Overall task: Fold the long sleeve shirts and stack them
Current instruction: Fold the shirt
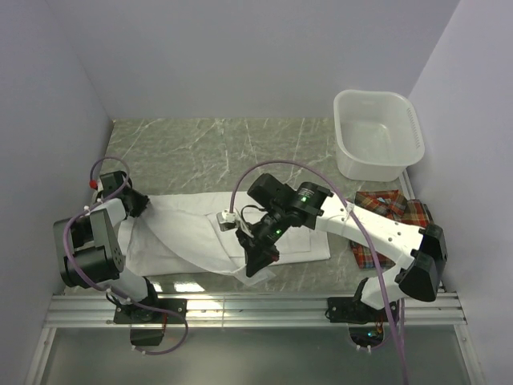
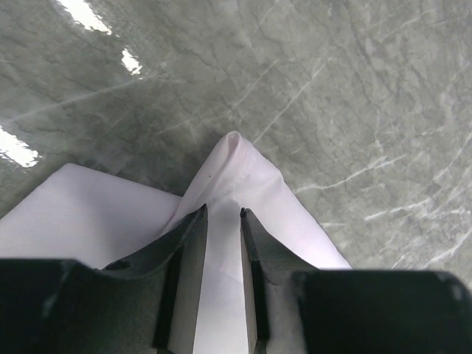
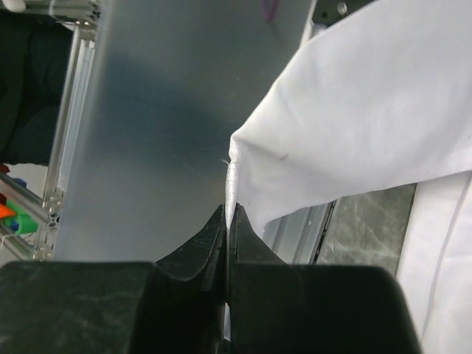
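Over the table point(image 1: 208, 148), top external view: white shirt point(image 1: 192, 228) spread flat across the middle, between the two arms. Left gripper point(image 1: 138, 205) sits at the shirt's left end. Right gripper point(image 1: 258, 255) is at the shirt's near edge, with a flap of cloth raised there. Plaid shirt point(image 1: 393, 215) lies crumpled at the right, partly under the right arm, just near the white basin point(image 1: 375, 132).

Left wrist view: jaws drawn to a narrow gap, a ridge of white shirt point(image 2: 247, 173) lying between them and peaking just past the tips; green marble table point(image 2: 332, 88) beyond.

Right wrist view: right gripper point(image 3: 227, 218) has its jaws pressed together on a thin edge of the white shirt point(image 3: 354, 125). Cloth hangs up off the surface, above the metal rail point(image 3: 299, 228) at the table's near edge.
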Tool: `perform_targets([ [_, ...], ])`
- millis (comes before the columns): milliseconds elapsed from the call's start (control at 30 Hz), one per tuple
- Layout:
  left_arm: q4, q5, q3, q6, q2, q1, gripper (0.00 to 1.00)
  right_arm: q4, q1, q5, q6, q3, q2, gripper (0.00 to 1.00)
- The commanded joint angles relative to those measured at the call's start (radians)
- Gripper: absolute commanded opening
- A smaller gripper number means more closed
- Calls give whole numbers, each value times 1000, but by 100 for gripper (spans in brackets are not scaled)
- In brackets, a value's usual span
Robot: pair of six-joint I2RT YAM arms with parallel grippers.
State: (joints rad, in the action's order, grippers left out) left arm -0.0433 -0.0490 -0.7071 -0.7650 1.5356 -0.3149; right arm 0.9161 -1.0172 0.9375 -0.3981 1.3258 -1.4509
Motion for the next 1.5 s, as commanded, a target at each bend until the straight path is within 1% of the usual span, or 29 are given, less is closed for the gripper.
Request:
perform_targets([
  [0,36,-46,-2,-4,-17,-6,31,73,-14,81,-61,90,-32,0],
  [100,66,-104,0,0,-107,16,35,109,-21,72,-87,119,-77,0],
  [167,21,-104,-11,7,-191,40,38,106,-23,61,-79,115,-91,0],
  [267,-26,-91,-29,3,-284,112,41,67,-23,38,-48,87,-109,0],
  [400,-21,-100,-12,-46,-312,218,39,6,-24,9,-15,47,-121,0],
  [533,19,-97,6,-92,-229,286,35,4,-24,-19,4,59,-143,0],
  [567,35,-101,11,-111,-177,299,30,10,-24,-16,1,64,-147,0],
  [633,75,-121,5,-128,-120,307,27,12,-24,-17,1,70,-149,0],
  [667,85,-141,-14,-134,-68,310,25,13,-24,-20,1,70,-144,0],
  [800,120,-126,-64,-145,27,343,20,3,-23,-9,4,55,-143,0],
  [1033,190,-91,-115,-237,165,343,15,-17,-23,-5,18,33,-155,0],
  [1067,198,-91,-130,-253,199,343,13,-10,-23,-6,15,35,-161,0],
  [1167,220,-88,-161,-284,253,343,13,21,-24,-11,1,55,-170,0],
  [1300,226,-46,-190,-293,274,341,12,49,-27,3,-21,72,-170,0],
  [1467,215,-48,-238,-270,322,341,10,72,-29,32,-47,108,-183,0],
])
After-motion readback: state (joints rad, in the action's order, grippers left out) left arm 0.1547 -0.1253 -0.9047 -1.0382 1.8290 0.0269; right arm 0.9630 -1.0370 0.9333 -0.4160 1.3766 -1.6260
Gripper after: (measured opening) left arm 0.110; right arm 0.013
